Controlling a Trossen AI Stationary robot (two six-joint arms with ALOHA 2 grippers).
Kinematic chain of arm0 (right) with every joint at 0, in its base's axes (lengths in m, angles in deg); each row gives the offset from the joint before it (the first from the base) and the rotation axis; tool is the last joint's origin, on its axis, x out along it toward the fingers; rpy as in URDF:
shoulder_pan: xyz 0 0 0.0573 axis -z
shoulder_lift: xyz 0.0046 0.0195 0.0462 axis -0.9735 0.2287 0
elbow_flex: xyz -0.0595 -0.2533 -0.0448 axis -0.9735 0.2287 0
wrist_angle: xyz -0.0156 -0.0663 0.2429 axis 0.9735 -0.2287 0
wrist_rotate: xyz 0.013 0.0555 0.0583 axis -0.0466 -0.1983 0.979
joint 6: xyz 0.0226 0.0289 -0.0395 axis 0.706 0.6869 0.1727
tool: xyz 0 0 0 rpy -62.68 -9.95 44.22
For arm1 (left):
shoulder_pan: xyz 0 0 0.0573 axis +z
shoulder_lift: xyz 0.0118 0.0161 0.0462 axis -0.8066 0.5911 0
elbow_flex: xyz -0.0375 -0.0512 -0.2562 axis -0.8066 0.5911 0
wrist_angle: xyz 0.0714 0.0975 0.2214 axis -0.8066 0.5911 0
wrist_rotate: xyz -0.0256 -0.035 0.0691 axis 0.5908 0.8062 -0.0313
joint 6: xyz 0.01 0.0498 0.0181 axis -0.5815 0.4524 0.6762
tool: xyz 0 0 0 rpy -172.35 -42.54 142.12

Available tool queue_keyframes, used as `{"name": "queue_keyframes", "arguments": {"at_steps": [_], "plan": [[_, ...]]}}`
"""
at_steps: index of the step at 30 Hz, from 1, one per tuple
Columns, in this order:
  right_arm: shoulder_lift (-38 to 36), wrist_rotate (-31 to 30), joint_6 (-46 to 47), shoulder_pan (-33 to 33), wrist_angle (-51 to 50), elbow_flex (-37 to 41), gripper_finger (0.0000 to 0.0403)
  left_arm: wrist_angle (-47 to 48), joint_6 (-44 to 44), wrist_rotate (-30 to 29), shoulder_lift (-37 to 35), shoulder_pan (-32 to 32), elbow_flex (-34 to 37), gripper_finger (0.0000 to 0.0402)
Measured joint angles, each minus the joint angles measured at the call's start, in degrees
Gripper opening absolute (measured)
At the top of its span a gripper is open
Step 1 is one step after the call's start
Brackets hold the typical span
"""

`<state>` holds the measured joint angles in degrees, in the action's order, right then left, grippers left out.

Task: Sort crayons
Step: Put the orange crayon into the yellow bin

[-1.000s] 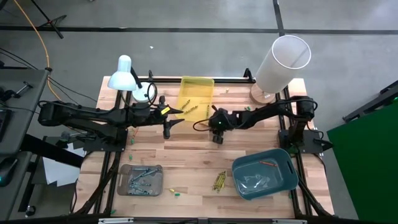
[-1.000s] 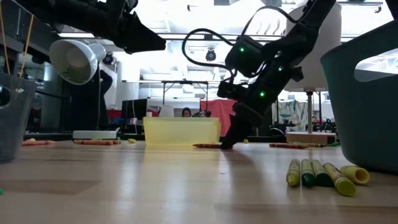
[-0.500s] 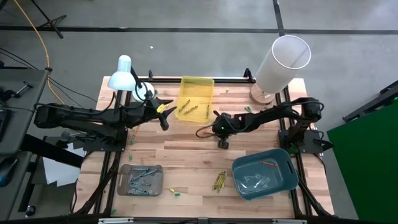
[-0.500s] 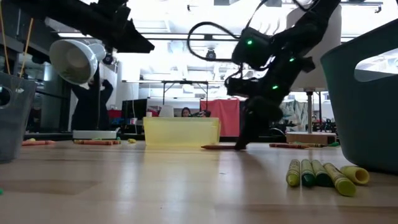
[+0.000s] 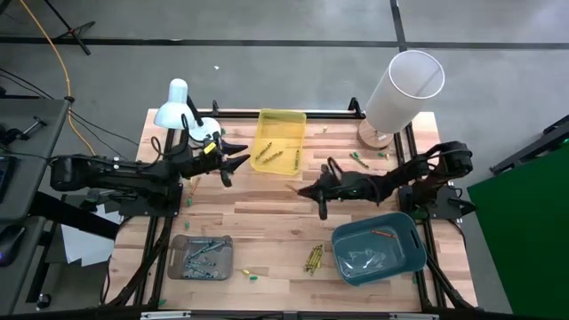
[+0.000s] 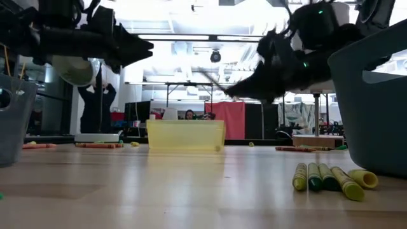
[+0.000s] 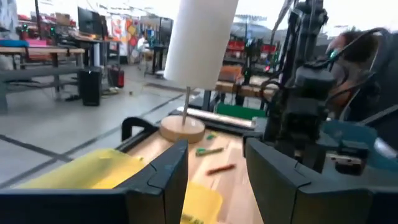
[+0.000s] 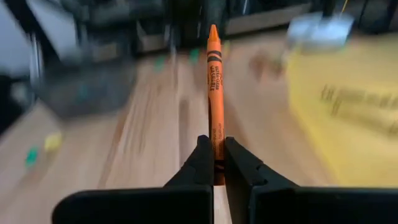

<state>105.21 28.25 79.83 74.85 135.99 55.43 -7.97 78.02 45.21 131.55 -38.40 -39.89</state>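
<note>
Right gripper [image 8: 214, 163] pinches an orange crayon [image 8: 214, 93] by its butt, tip pointing forward, likely for carrying to the teal tray [image 5: 378, 251]. A second ago it was down at the table beside the yellow tray [image 5: 280, 142]; now lifted. Left gripper [image 5: 233, 161] hovers, fingers apart, empty.

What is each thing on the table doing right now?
Right tool: shut on the orange crayon, lifted off the table.
Left tool: open, empty, beside the yellow tray.
Yellow tray: upright, a few crayons inside.
Teal tray: upright, one orange crayon inside.
Grey tray: upright, holding crayons.
Loose crayons: lying bunched on the table.
</note>
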Motion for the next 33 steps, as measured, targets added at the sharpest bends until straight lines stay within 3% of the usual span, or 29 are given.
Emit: {"name": "queue_keyframes", "arguments": {"at_steps": [5, 10, 15, 23, 33], "plan": [[0.01, -3.62, -3.70, 1.47, 7.68, -2.67, 0.0001, -9.77, 0.08, 0.35, 7.36, -0.42, -0.08, 0.0146], [-0.02, -4.81, -9.60, 3.64, 6.89, -9.26, 0.0001, -25.12, 2.77, 1.30, 18.85, -2.09, -0.12, 0.0146], [-0.06, -4.53, -13.38, 4.19, 3.27, -13.84, 0.0001, -39.63, 2.93, 7.09, 28.22, -2.42, -0.91, 0.0146], [-0.06, -3.57, -13.90, 3.78, -2.00, -17.23, 0.0001, -41.27, 2.36, 10.70, 36.68, -4.36, -7.67, 0.0146], [-0.06, -3.21, -12.53, 3.78, -2.21, -17.12, 0.0000, -41.39, 2.94, 10.68, 35.97, -4.90, -9.10, 0.0146]]}}
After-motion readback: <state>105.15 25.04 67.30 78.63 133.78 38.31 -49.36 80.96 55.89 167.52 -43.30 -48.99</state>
